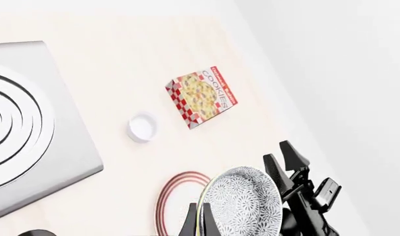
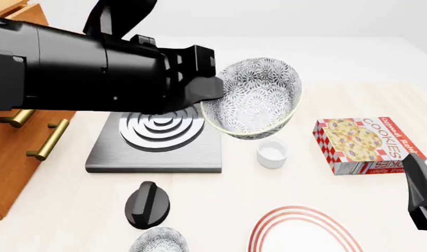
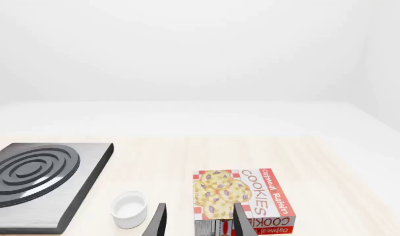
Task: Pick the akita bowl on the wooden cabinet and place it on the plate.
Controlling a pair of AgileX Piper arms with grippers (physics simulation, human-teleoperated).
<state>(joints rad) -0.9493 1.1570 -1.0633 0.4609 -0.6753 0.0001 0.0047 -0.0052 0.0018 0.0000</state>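
We are seeing the left gripper [image 2: 212,89] holding the bowl [image 2: 254,98] in the air above the table [image 2: 73,210], its fingers pinching the bowl's rim. In the front view the bowl is hanging over the right edge of the stove slab [image 2: 157,142] and the small white cup [image 2: 272,154], tilted on its side so that its mouth is facing toward the camera and a little upward. In the left wrist view the bowl [image 1: 242,204] is sitting between the fingers, with the plate [image 1: 177,199] lying below and beyond it.

The plate [image 2: 305,231] is lying at the near edge of the table, well apart from the bowl and cut off by the picture's edge. Between them we are finding the cup and bare tabletop. A cookie box [image 2: 364,144] is lying flat to the right, and a black knob-like thing [image 2: 147,203] is standing near the slab's front. The cabinet [image 2: 21,126] is standing at the left, mostly behind the left arm.

We are counting two patterned bowls: the held one and a twin [image 2: 157,241] on the table at the near edge. There is one plate, one cup, one box, one slab, one cabinet.

The right gripper [image 3: 198,221] is hovering low, facing the cookie box [image 3: 242,199], its fingers spread apart with nothing between them.
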